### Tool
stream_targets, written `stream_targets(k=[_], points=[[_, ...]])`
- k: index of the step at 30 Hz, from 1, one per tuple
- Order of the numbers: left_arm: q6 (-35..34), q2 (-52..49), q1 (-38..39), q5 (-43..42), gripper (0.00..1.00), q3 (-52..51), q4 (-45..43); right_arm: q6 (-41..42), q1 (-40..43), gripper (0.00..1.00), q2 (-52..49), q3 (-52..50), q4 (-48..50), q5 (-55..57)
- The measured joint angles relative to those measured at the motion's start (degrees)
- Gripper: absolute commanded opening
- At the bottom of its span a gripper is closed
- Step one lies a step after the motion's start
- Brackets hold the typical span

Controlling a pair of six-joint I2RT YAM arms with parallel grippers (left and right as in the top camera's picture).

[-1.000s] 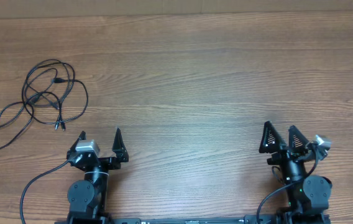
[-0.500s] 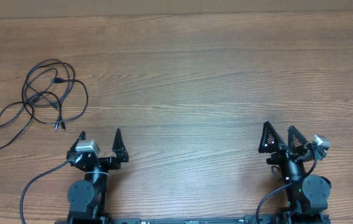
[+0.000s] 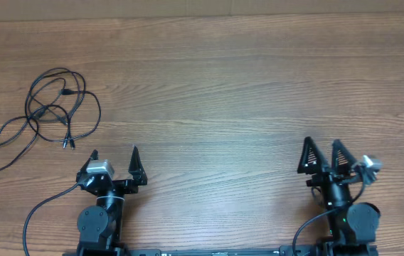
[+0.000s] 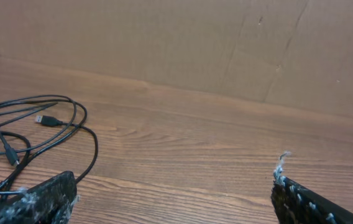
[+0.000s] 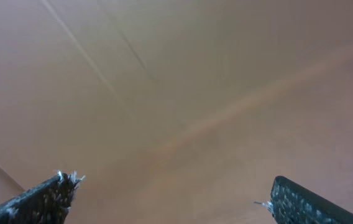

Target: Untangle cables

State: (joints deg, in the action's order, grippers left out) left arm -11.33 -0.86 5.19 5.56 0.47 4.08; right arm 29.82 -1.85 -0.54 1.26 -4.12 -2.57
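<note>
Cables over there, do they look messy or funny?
Yes. The cables lie in a tangled heap of crossing loops on the left of the table, with two strands running out of view at the left. Nothing else looks odd.

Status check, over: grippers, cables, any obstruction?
Left gripper open, empty. Right gripper open, empty. Cables tangled, far left, untouched. No obstruction seen.

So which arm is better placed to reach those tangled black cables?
Probably left. The open left gripper sits near the tangle of thin black cables, which its wrist camera also sees; the open right gripper is far across.
</note>
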Motion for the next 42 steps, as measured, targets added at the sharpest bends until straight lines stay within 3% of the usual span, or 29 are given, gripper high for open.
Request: stream_targets(k=[22,29,36,39,42], points=[[0.0,0.0,0.0,0.0,1.0,0.0,0.0,0.0,0.0,1.0,-0.09,-0.22,-0.79,0.0],[0.0,0.0,0.0,0.0,1.0,0.0,0.0,-1.18,0.02,1.0,-0.09,-0.22,5.73,-0.02],[0.0,0.0,0.0,0.0,1.0,0.0,0.0,-19.06,0.11,1.0,-0.09,-0.22,6.58,-4.61],[-0.02,0.0,0.0,0.0,1.0,0.0,0.0,-29.46,0.24,1.0,-0.04,-0.22,2.54,-7.58],[-0.02,0.0,0.0,0.0,1.0,0.0,0.0,-34.12,0.28,1.0,-0.09,-0.22,0.42,-8.81]])
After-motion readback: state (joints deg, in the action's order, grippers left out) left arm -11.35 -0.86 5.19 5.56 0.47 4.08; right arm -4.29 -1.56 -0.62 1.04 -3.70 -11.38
